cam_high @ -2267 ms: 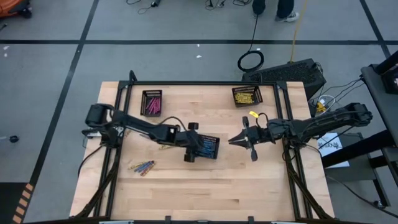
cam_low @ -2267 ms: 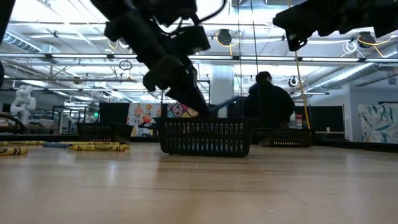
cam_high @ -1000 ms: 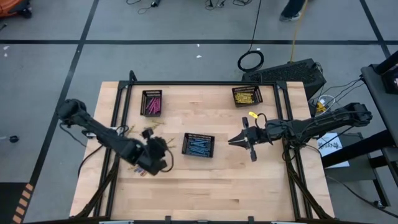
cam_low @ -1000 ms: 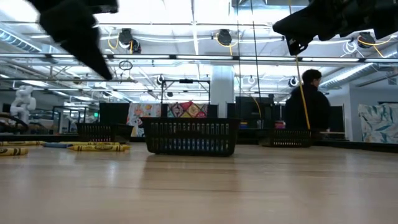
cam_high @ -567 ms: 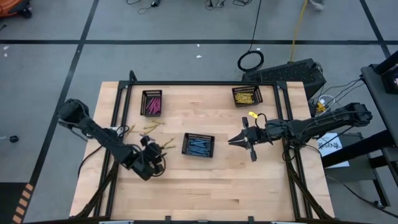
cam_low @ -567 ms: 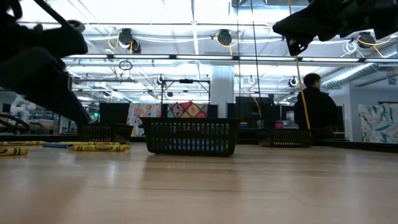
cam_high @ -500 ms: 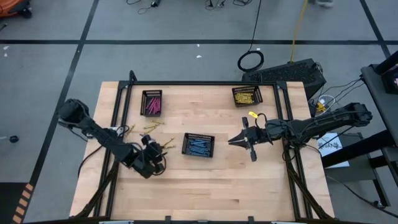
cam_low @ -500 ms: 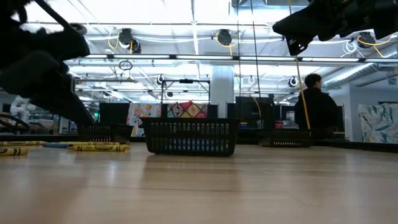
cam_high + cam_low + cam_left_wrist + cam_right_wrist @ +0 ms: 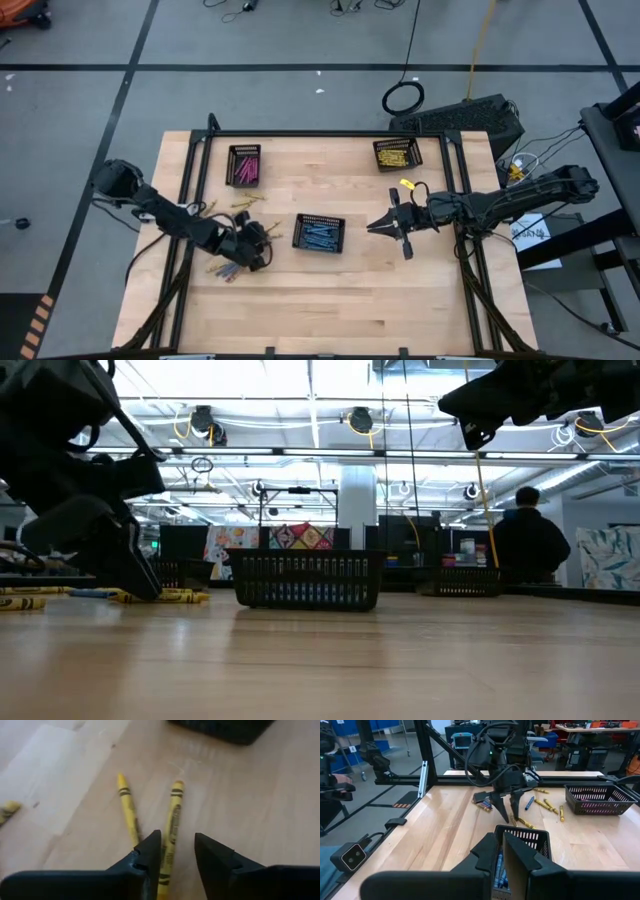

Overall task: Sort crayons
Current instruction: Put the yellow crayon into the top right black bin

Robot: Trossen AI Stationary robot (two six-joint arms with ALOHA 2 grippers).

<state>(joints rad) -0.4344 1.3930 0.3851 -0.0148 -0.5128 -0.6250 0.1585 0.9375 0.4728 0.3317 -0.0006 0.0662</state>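
Loose crayons lie flat on the table's left part: yellow ones [image 9: 240,205] and a few mixed ones [image 9: 228,270]. My left gripper [image 9: 262,240] is down at the table among them. It is open, with a finger on each side of one yellow crayon [image 9: 171,820]; a second yellow crayon [image 9: 127,807] lies beside it. My right gripper [image 9: 372,227] hovers shut, high above the table right of the blue-crayon tray [image 9: 319,233]. In the low view my left gripper [image 9: 140,585] stands in front of the loose crayons [image 9: 170,597]. My left gripper slants down from the table's left, its fingers lying along the yellow crayon's near half [image 9: 167,855]. The crayon lies flat on the table between the open fingers. Whether a finger [image 9: 150,852] touches it I cannot tell.
A black mesh tray with pink crayons [image 9: 244,165] stands at the far left, and one with yellow crayons [image 9: 397,154] at the far right. Bare wood lies along the near edge [image 9: 340,310]. A person [image 9: 530,540] stands in the room beyond the table.
My left gripper has come down from well above the table to the table top, shifting left, away from the blue-crayon tray. It now stands over the loose yellow crayons. The blue-crayon tray has shifted slightly left; the loose crayons and other trays have not moved.
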